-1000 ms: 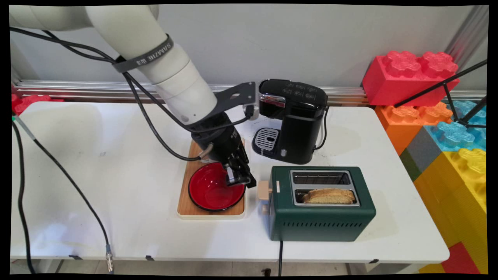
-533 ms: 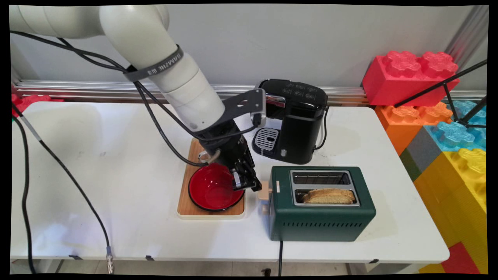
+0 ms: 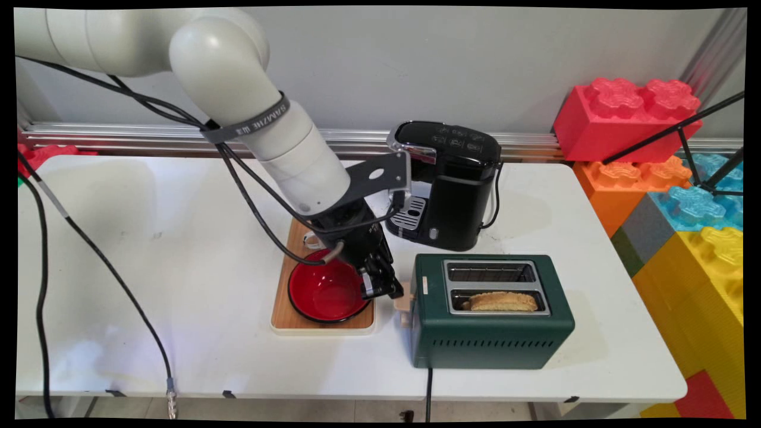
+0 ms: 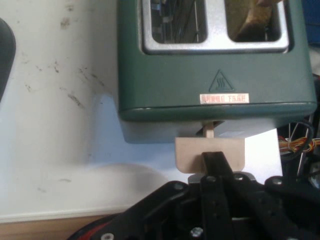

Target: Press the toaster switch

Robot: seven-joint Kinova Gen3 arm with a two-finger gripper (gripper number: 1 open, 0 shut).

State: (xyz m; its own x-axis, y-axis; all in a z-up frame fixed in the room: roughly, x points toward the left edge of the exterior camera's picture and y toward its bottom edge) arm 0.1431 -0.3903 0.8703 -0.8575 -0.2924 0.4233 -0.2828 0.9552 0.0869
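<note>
Left half of white table (image 3: 148,238): bare surface out to the left and near edges. Centre: wooden tray (image 3: 285,318) carrying red bowl (image 3: 324,294). Gripper (image 3: 387,291) positioned over the bowl's right rim, fingers closed together, fingertip (image 4: 215,160) pressed on the beige lever (image 3: 404,302) of the green toaster (image 3: 490,333). Narrow gap between tray and toaster. Bread slice (image 3: 499,301) sunk low in near slot. Black coffee machine (image 3: 449,184) behind.

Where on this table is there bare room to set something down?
The wide left stretch of the table beside the wooden board, and the right end past the toaster. Crowded: between red bowl, coffee machine and toaster, where the gripper sits.
</note>
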